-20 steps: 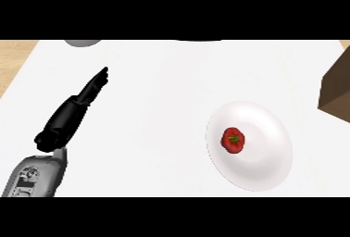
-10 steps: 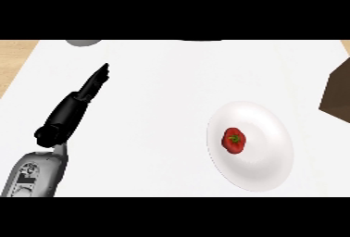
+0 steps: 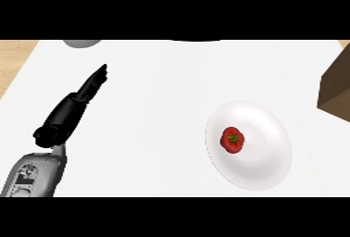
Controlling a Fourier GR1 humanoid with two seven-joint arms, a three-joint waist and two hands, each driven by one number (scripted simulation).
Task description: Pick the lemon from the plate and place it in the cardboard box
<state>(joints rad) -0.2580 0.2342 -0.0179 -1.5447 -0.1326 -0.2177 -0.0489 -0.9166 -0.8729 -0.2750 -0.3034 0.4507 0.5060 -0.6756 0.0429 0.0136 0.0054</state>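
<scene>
The left robot hand (image 3: 77, 104) is seen at the left side of the head view, above the white tabletop (image 3: 157, 106). Its black fingers (image 3: 96, 81) are held straight and close together, and they are pointed up and a little to the right, toward the far edge. Nothing is held in it and nothing is touched by it. Its grey forearm (image 3: 34, 173) is seen coming in from the lower left corner. The right robot hand is not shown in the view.

To the right, well apart from the left robot hand, a white plate (image 3: 263, 152) is placed on the tabletop. A small red object with a green stalk (image 3: 233, 140) is lying on the left part of the plate; it is red, not yellow, so it is not seen as a lemon, although the task speaks of one. Beyond the plate, at the right edge of the view, a corner of the brown cardboard box (image 3: 336, 83) is shown, apart from the plate. At the far left edge of the tabletop a part of a grey round object (image 3: 82, 43) is visible, cut by the upper border.
</scene>
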